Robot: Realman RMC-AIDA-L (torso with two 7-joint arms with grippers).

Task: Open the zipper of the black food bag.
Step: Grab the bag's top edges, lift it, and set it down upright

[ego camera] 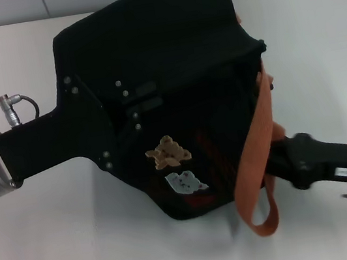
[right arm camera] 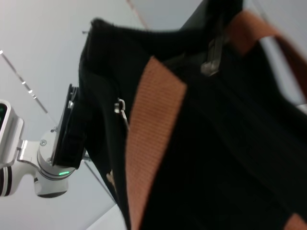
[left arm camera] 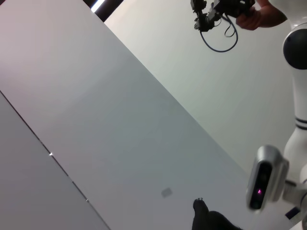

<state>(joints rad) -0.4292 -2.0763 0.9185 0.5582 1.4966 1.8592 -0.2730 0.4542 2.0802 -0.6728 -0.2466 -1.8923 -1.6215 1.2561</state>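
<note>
Your left gripper sits nearest the head camera, a broad black housing pressed flat against the side of the black food bag, which lies tipped on the white table between both arms. From that view you cannot tell how the left fingers are set, since the fabric swallows them. Your right gripper comes in from the right and meets the bag's edge just where an orange strap loops down; its fingers are hidden behind that strap, so you cannot tell their spread either. On the bag's front face you see the tan bear patch above a white patch.

Only the right wrist view gives you the zipper: a small silver pull tab hanging on the black fabric, just beside the orange strap. The left wrist view shows you a dark edge of the bag, along with pale wall and the robot's body.
</note>
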